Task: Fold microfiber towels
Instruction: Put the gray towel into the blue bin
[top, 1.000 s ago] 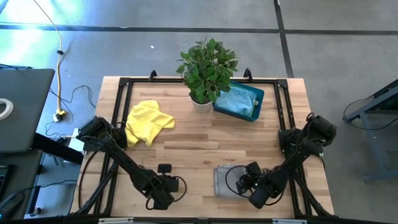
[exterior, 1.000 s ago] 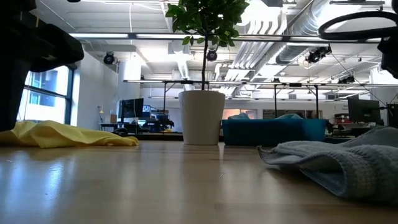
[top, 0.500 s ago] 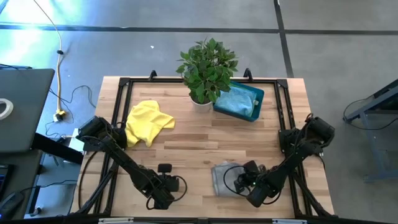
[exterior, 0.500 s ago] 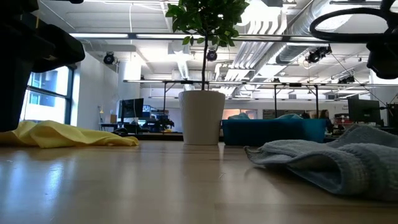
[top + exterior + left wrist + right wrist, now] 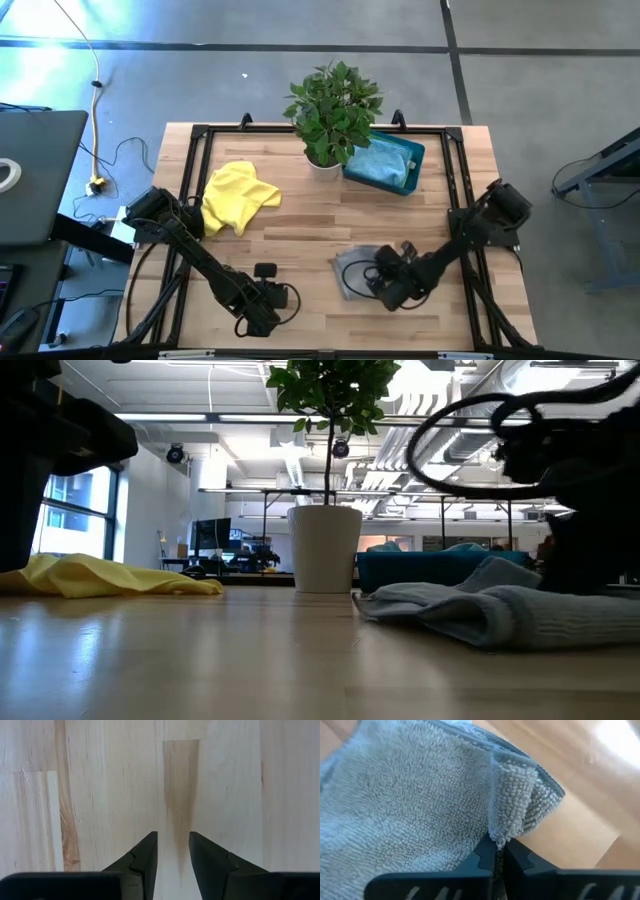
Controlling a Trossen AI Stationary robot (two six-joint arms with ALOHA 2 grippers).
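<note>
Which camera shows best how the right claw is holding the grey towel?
The right wrist view: the right claw is shut on a pinched fold of the grey towel. The high view shows the towel partly under the arm, the low view a rumpled heap, the left wrist view only wood.

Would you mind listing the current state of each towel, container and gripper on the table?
grey towel: rumpled, one edge pinched and lifted.
yellow towel: crumpled, unfolded, lying free.
light blue towel: bunched inside the bin.
teal bin: upright, holding that towel.
right gripper: shut on the grey towel.
left gripper: open, empty, over bare wood.
</note>
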